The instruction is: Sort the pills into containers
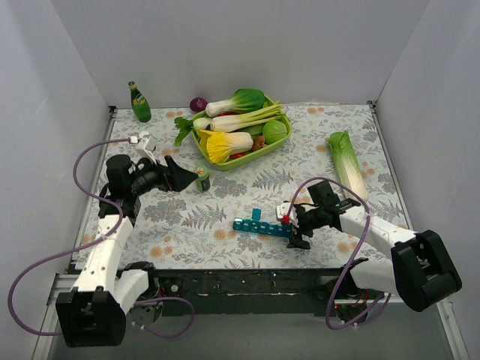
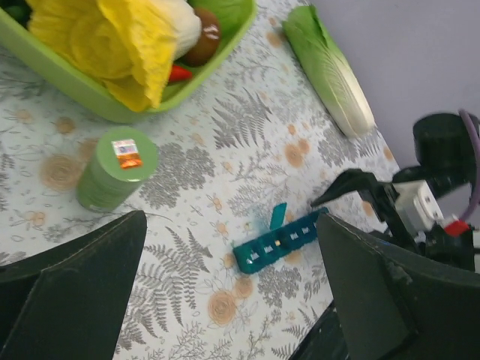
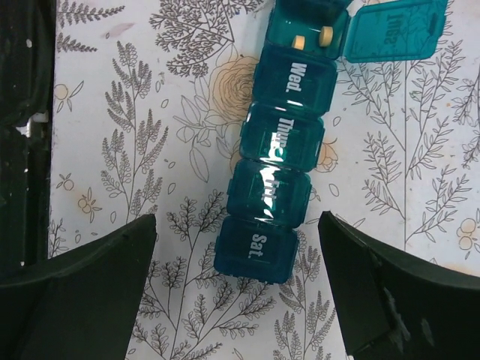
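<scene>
We see the pill organiser (image 1: 261, 225) (image 2: 279, 241) (image 3: 279, 174) lying flat on the worktop (image 1: 225, 202), near the front edge and a bit right of centre. Its long axis runs left-right in the top view, with the right end dipping slightly toward the near edge. The "Sat" end points at the right arm and the other end points toward the left arm's side. In the right wrist view we read Wed, Thur, Fri and Sat down the strip, all with lids closed. The "Tues" lid (image 3: 394, 30) is flipped open to the side. Two small beige pills (image 3: 312, 39) sit in that open compartment.

The right pincer (image 1: 297, 229) (image 3: 238, 219) is spread wide and holds nothing. Its fingers stand either side of the Sat end, clear of the plastic.

The left pincer (image 1: 184, 174) (image 2: 232, 217) is also wide open and empty. It sits well apart from the organiser, just beside a small green jar (image 1: 202, 178) (image 2: 116, 169).

Behind the jar is a lime-green basket (image 1: 222, 162) (image 2: 71, 86) of vegetables. A loose cabbage (image 1: 347, 161) (image 2: 326, 71) lies on the right side of the worktop.
</scene>
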Available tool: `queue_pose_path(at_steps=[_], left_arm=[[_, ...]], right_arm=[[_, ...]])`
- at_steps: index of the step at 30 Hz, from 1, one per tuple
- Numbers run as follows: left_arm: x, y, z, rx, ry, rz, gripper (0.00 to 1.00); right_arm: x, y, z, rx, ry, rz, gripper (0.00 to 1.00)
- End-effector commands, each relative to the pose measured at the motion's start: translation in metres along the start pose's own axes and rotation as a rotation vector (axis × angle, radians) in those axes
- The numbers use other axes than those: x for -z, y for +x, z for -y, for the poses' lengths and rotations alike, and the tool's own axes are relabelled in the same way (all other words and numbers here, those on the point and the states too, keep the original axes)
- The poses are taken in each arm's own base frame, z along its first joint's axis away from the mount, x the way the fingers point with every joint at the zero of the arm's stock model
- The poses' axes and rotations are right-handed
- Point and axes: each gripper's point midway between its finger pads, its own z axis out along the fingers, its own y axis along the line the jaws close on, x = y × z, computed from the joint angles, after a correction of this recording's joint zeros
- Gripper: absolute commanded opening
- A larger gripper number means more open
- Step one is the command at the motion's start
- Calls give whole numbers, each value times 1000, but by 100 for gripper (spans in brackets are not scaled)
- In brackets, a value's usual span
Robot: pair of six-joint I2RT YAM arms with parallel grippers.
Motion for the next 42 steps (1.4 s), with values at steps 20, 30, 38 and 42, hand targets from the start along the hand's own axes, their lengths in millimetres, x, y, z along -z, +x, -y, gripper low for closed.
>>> queue_pose_path(at_steps=[20,30,38,42], left_arm=[[-99,110,79,171,126,-342,43],[-162,154,52,201,-44,-437,30],[-178,194,60,200,21,-574,18],[-172,206,78,203,102,-629,7]], right_arm=[[-25,5,27,-41,140,-89,56],[-27,8,25,-57,127,-94,42],[-28,6,24,-56,123,-87,37],[-29,7,25,-62,126,-90,36]])
